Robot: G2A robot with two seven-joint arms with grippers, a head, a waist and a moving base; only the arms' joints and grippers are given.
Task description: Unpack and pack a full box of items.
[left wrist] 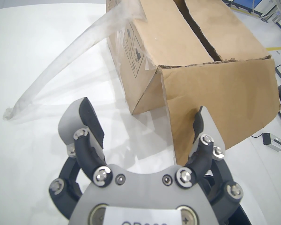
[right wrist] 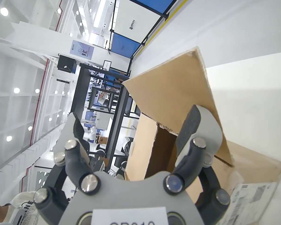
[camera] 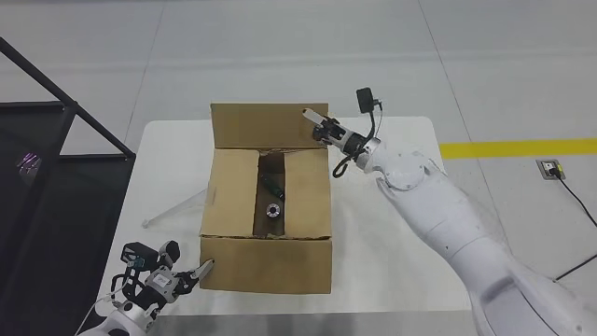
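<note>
The box (camera: 266, 263) sits mid-frame on the desk (camera: 173, 149), side flaps half closed over its items, so the right pincer (camera: 312, 117), jaws spread at the raised far flap, should probably push it fully back while the left pincer (camera: 189, 259), also spread, lower left, steadies the near flap.

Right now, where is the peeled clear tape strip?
In the top view the tape strip hangs off the left side of the cardboard box down to the white table, ahead of the left gripper.
</note>
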